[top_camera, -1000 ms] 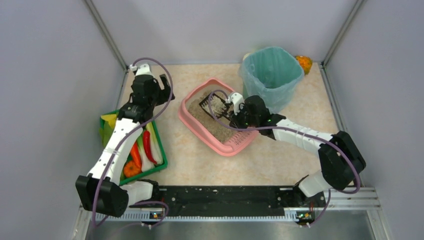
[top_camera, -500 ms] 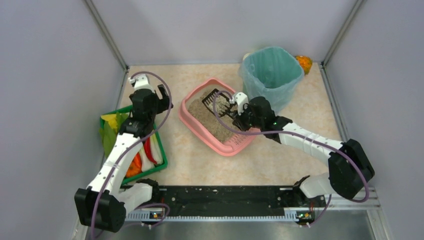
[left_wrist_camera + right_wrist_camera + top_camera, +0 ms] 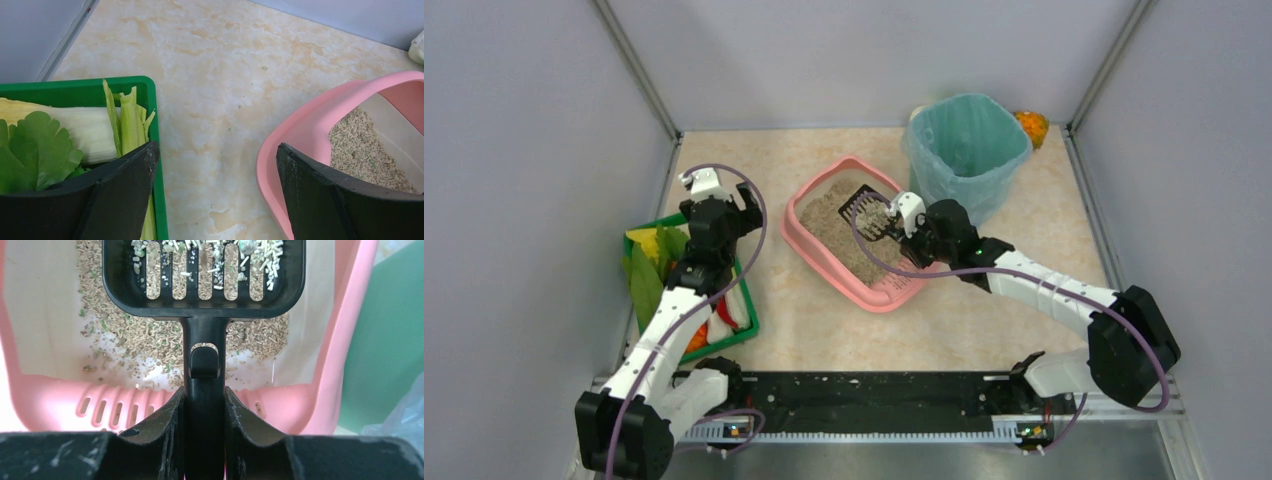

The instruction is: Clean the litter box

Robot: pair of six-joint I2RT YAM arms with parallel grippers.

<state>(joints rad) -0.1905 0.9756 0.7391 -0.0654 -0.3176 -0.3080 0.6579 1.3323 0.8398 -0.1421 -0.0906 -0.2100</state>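
Observation:
The pink litter box sits mid-table with beige litter inside and a slotted ledge at its near end. My right gripper is shut on the handle of a black slotted scoop. In the right wrist view the scoop hangs over the litter with pellets and clumps in its far end, and my gripper clamps the handle. My left gripper is open and empty above the bare table, between the green tray and the litter box rim; its jaws stand wide.
A green tray of leafy and coloured vegetables lies at the left, its rim under my left finger. A tall teal-lined bin stands just right of the litter box, with an orange item behind it. Grey walls enclose three sides.
My left arm has drawn back toward the near side, over the green tray's far end. The scoop has shifted right within the litter box and now carries litter.

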